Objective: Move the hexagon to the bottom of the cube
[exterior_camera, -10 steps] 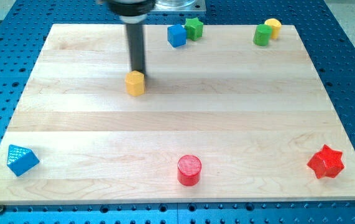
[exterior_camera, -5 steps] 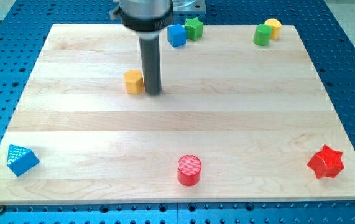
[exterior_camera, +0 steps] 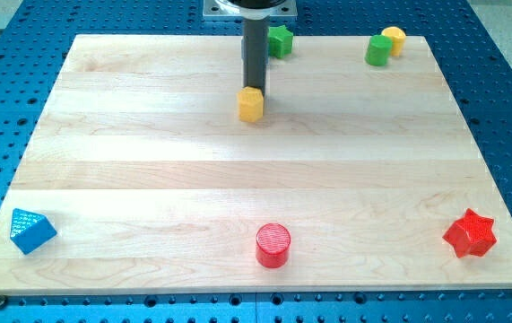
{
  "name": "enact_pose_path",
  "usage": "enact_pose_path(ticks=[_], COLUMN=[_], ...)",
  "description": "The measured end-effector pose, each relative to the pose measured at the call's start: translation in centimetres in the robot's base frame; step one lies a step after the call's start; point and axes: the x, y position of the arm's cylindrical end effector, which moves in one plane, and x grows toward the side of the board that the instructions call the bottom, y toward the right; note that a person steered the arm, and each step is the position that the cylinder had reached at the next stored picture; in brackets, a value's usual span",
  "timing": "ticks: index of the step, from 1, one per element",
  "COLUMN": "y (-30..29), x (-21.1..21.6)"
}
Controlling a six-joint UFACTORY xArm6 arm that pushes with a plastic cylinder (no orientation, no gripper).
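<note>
The yellow hexagon block (exterior_camera: 250, 105) lies on the wooden board (exterior_camera: 130, 179), in the upper middle of the view. My tip (exterior_camera: 254, 90) stands right at the hexagon's top edge, touching it or nearly so. The rod rises straight up the view from there and covers the spot where the blue cube stood earlier, so the cube does not show now. A green star block (exterior_camera: 281, 40) sits just to the right of the rod, near the board's top edge.
A green cylinder (exterior_camera: 377, 51) and a yellow block (exterior_camera: 394, 39) sit together at the top right. A red cylinder (exterior_camera: 273, 245) is at the bottom middle, a red star (exterior_camera: 470, 233) at the bottom right, and a blue triangular block (exterior_camera: 31, 230) at the bottom left.
The yellow hexagon has slid to the right and slightly up, to below where the blue cube was. The rod has moved right and now hides the blue cube.
</note>
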Motion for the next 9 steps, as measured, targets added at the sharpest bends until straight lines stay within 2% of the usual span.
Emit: enact_pose_path(ticks=[1, 2, 3, 4, 5, 6, 7, 8, 9], y=[-4.7, -10.3, -5.4, -0.7, 0.4, 1.3, 0.4, 5.3, 7.9], x=[-2.7, -0.6, 5.0, 6.4, 0.4, -2.3, 0.1, 0.0, -3.2])
